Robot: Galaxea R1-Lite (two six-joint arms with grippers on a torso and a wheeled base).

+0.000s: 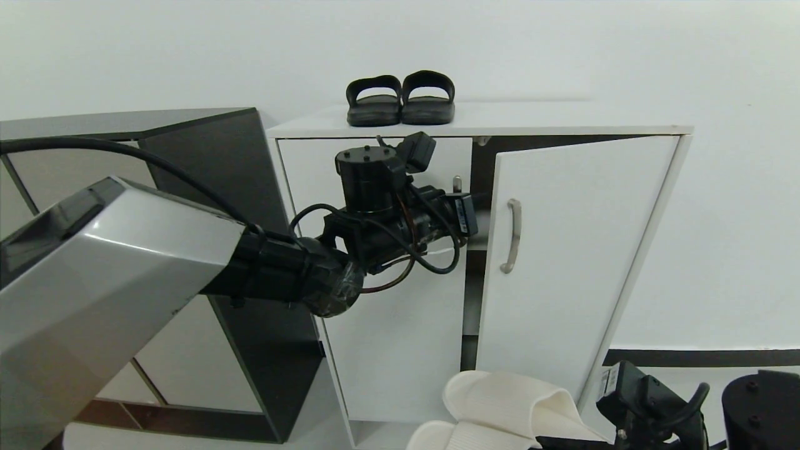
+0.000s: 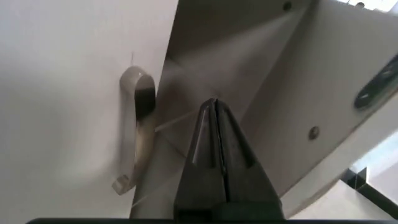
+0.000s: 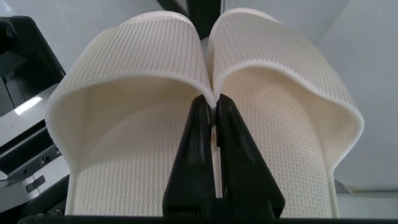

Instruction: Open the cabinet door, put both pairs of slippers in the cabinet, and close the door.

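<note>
A white cabinet [image 1: 562,128] faces me in the head view. Its right door [image 1: 575,250], with a metal handle [image 1: 512,236], stands partly open, leaving a dark gap. The left door [image 1: 387,337] is closed. My left gripper [image 1: 472,212] is at that gap, level with the handles. In the left wrist view it [image 2: 215,106] is shut on nothing, beside the left door's handle [image 2: 140,124]. A black pair of slippers [image 1: 400,100] stands on the cabinet top. My right gripper [image 3: 215,106] is shut on the white pair of slippers [image 3: 143,112], pinching their inner edges together; the pair [image 1: 500,406] is low in front of the cabinet.
A dark, glossy cabinet [image 1: 219,162] stands right against the white cabinet's left side. A white wall rises behind, with a black baseboard strip [image 1: 700,357] to the right. There is free room to the right of the open door.
</note>
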